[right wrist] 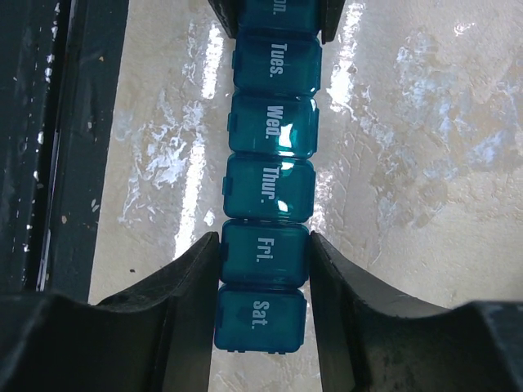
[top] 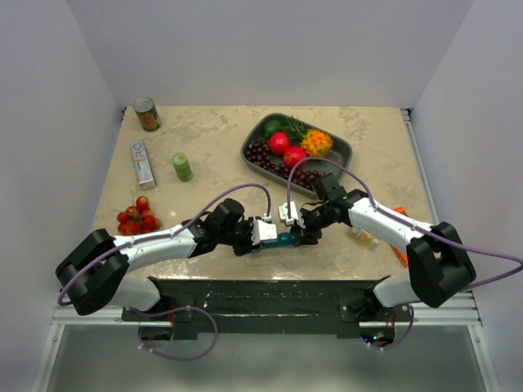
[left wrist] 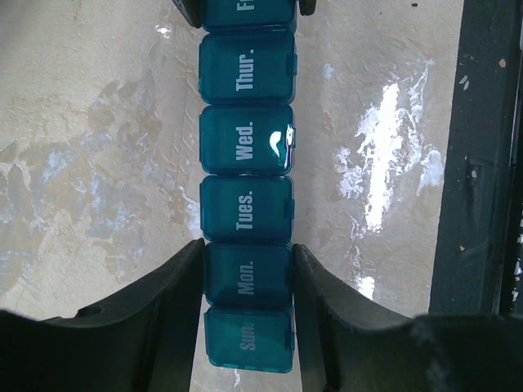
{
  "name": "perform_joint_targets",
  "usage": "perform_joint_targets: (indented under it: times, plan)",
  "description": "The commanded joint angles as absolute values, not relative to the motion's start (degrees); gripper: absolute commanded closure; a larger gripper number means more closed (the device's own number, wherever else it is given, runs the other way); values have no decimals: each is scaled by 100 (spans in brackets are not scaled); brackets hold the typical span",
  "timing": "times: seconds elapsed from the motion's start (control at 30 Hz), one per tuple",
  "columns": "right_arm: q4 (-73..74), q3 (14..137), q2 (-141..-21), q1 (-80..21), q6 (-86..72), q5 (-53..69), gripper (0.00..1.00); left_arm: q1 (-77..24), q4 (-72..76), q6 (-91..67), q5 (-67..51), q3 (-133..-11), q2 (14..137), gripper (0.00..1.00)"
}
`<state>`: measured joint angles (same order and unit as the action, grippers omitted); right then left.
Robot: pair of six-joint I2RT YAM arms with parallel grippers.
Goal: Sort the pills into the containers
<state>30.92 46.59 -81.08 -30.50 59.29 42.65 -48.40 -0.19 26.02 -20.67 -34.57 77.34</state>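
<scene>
Two robot arms meet over the middle of the bench's near edge. Both grip a long, narrow teal-blue plastic pill-organiser strip [top: 283, 239] that runs parallel to that edge. The left gripper [left wrist: 248, 273] pinches the sides of the compartment marked "Mon." The right gripper [right wrist: 263, 253] pinches the one marked "Fri." Each arm reaches inward and low from its base, its wrist camera looking along the strip. Every lid in view, Sunday to Saturday, looks closed.

A small clear plastic bottle of tan pills [top: 362, 238] lies apart from the strip, toward the near right corner, with no gripper holding it.

The step in hand appears to be steadying or positioning the strip, and no pills look sorted yet. Next, one gripper probably needs to let go, either to flip a lid open or to fetch the bottle, while the other keeps the strip firm.
</scene>
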Motion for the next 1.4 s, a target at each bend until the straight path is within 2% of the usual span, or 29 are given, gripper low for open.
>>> perform_joint_targets:
  times: [0.0, 0.13, 0.33, 0.47, 0.5, 0.57, 0.77, 0.93, 1.0, 1.07, 1.1, 1.17, 1.37]
  plan:
    - [3199, 5018, -8243, -3094, 5644, 4429, 80, -4834, 290, 2593, -1837, -3595, 7594, 100]
    - [3638, 5431, -8770, -3085, 5335, 4780, 83, -4930, 413, 2855, -1547, -3437, 7471, 100]
    - [4245, 5941, -9501, -3006, 5353, 5229, 82, -5124, 422, 3172, -1125, -3147, 7444, 100]
    - [4026, 5941, -9422, -2857, 5063, 5090, 64, -5229, 360, 3261, -1072, -3120, 7523, 100]
    - [3895, 5933, -9344, -2769, 5010, 5037, 54, -5238, 352, 3278, -1081, -3120, 7532, 100]
    - [3675, 5828, -9203, -2681, 4730, 4844, 48, -5264, 334, 3287, -1151, -3129, 7576, 100]
    - [2699, 5529, -8816, -2487, 3947, 4053, 48, -5300, 281, 3261, -1257, -3164, 7603, 100]
    - [2662, 5484, -8789, -2487, 4033, 4094, 47, -5300, 272, 3208, -1266, -3208, 7611, 100]
    - [3405, 5572, -8815, -2540, 4915, 4524, 43, -5300, 264, 3182, -1266, -3225, 7620, 100]
    - [3760, 5546, -8702, -2636, 5421, 4720, 27, -5300, 255, 3164, -1248, -3243, 7655, 100]
    - [3779, 5485, -8658, -2706, 5597, 4668, 23, -5300, 255, 3155, -1248, -3243, 7681, 100]
    - [3709, 5335, -8605, -2751, 5643, 4527, 20, -5300, 229, 3129, -1274, -3278, 7716, 100]
    - [3384, 5159, -8648, -3207, 5546, 3913, 20, -5300, 228, 2997, -1353, -3340, 7708, 100]
